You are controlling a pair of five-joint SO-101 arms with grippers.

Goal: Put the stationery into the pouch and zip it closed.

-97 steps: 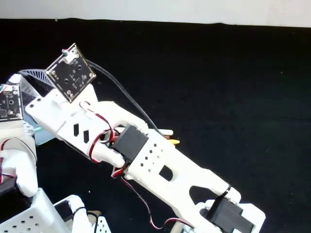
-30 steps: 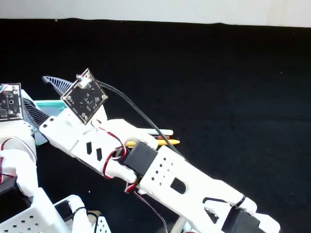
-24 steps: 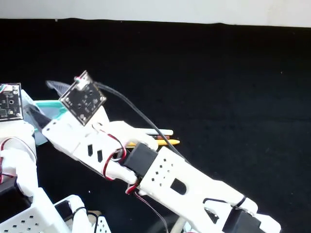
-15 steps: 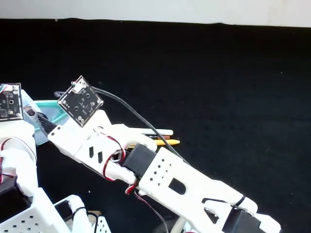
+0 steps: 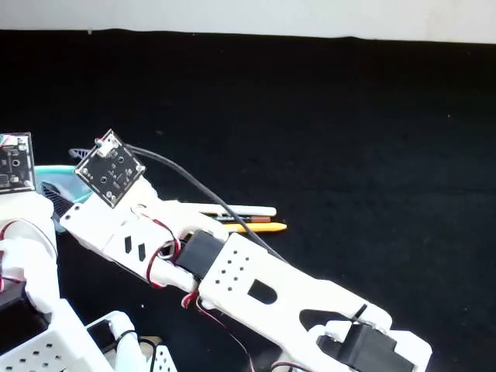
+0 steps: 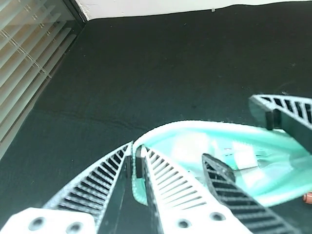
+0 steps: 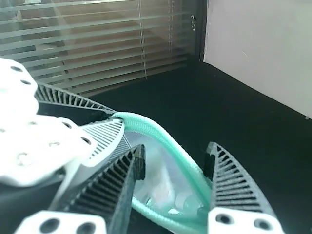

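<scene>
The teal pouch lies open at the table's left edge; its rim curves upward. Pale items lie inside it. My left gripper is shut on the end of the pouch's rim. My right gripper is open and straddles the rim, one finger inside the mouth and the other outside it. A white pen, a brown pencil and a yellow pencil lie on the black table beside the right arm, partly hidden under it.
The right arm stretches across the table's front from the lower right. The left arm's base stands at the lower left. The black cloth covers the table up to a white wall at the back.
The right arm has swung left and lowered, bringing its open gripper over the pouch's mouth. More of the pens shows beside the arm. The left gripper has held still.
</scene>
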